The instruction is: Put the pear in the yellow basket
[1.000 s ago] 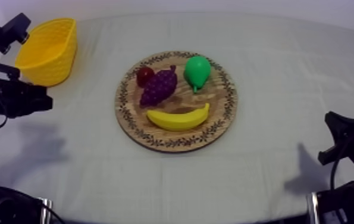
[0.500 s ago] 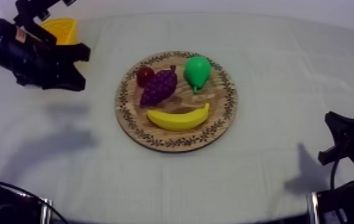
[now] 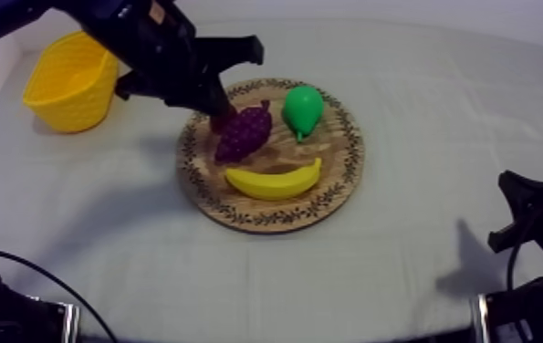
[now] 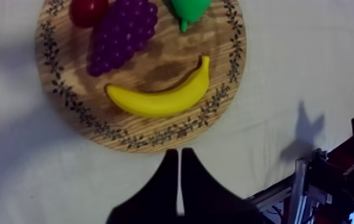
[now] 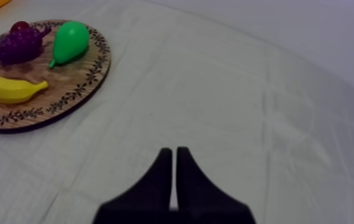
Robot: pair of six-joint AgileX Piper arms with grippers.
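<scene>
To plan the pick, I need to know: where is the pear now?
In the top view the pear lies on the far part of the wooden board, just right of the grapes and behind the banana.

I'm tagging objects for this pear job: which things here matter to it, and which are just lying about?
Job: pear, wooden board, yellow basket, left gripper.
Lying about: banana, grapes, small red fruit.
</scene>
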